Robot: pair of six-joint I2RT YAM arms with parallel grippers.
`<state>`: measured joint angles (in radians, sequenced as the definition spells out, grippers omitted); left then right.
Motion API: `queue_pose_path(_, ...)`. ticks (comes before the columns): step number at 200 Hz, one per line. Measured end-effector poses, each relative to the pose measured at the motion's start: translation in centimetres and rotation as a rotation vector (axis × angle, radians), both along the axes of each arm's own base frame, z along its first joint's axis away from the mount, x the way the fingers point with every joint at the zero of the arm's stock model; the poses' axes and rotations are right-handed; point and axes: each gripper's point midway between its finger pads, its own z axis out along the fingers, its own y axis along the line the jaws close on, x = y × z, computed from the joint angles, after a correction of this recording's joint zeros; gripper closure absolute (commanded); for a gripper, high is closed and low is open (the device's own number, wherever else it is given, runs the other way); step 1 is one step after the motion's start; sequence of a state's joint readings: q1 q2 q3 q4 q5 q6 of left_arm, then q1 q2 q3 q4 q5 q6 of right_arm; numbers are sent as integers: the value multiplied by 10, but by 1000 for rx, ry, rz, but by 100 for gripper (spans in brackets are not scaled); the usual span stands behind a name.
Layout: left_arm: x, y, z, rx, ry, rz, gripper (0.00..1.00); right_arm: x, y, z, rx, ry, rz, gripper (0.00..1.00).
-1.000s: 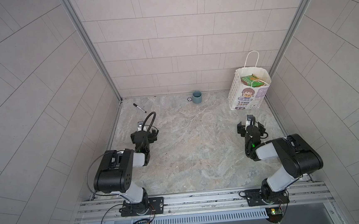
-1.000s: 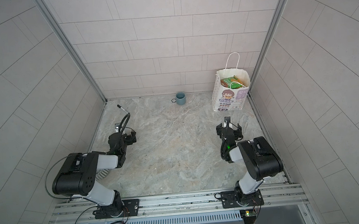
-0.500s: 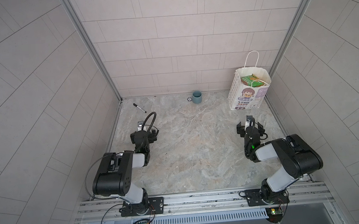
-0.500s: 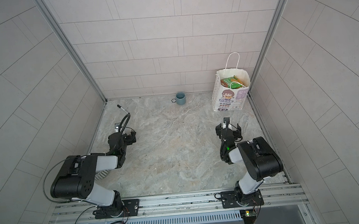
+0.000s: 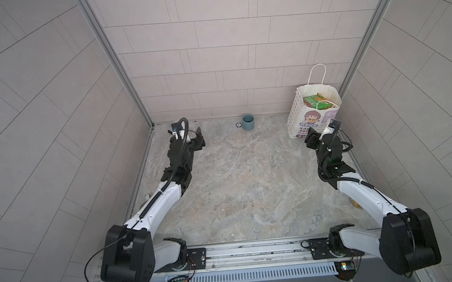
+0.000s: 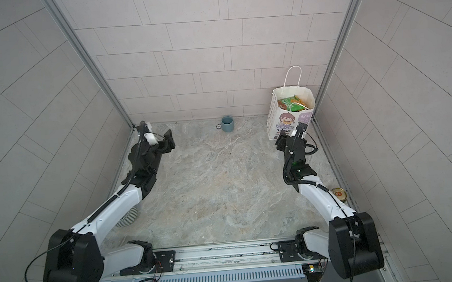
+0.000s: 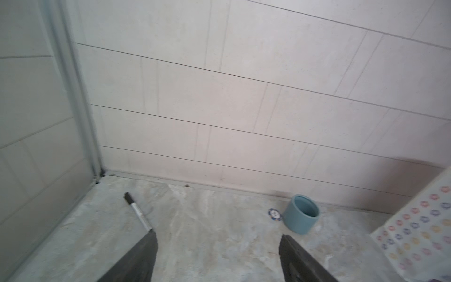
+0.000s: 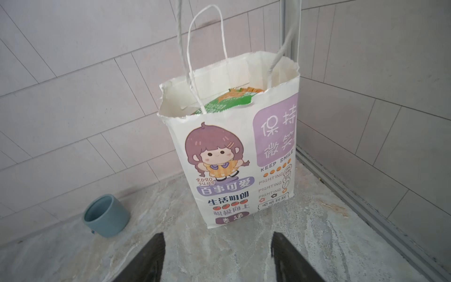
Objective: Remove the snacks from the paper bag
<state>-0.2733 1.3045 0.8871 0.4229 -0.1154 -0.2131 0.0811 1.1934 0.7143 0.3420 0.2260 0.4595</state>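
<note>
The white paper bag [image 5: 313, 115] [image 6: 290, 119] [image 8: 227, 156] stands upright in the back right corner with its handles up. It has a cartoon girl print, and its star-patterned side [image 7: 419, 232] also shows in the left wrist view. Green and orange snacks [image 5: 316, 101] [image 6: 290, 103] [image 8: 227, 102] show inside its open top. My right gripper [image 5: 322, 130] [image 6: 291, 133] [image 8: 217, 235] hovers just in front of the bag's base, open and empty. My left gripper [image 5: 197, 139] [image 6: 169, 141] [image 7: 218, 234] is near the back left corner, open and empty.
A grey-blue cup [image 5: 247, 122] [image 6: 227, 124] [image 7: 302, 214] [image 8: 106, 216] stands by the back wall with a small round chip [image 7: 275, 214] beside it. A black marker pen [image 7: 138, 212] lies by my left fingers. A striped object [image 6: 128, 218] and a gold tin [image 6: 339, 193] sit near the side walls.
Both arms have stretched out toward the back wall, the left toward the back left corner and the right up to the bag. The bag and cup have not moved.
</note>
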Motion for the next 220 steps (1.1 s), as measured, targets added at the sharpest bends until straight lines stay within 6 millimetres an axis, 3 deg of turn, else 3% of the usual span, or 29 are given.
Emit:
queue_pose_path(21, 20, -60, 4, 14, 75, -139, 36, 0, -27, -16, 90, 51, -49, 53)
queue_pose_path(48, 26, -127, -18, 46, 184, -299, 46, -4, -71, -44, 171, 126, -147, 62)
queue_pose_path(71, 29, -165, -42, 64, 270, -386, 46, 3, -90, -61, 218, 199, -164, 64)
queue_pose_path(98, 35, -197, -60, 69, 336, -453, 46, 28, -107, -56, 223, 246, -159, 67)
queue_pose_path(120, 33, -209, -68, 70, 370, -486, 46, 39, -124, -46, 221, 236, -165, 70)
queue_pose_path(185, 25, -209, -70, 76, 380, -500, 46, 55, -194, -44, 185, 305, -236, 79)
queue_pose_path(220, 24, -211, -68, 70, 375, -513, 46, 86, -224, -39, 137, 336, -218, 83)
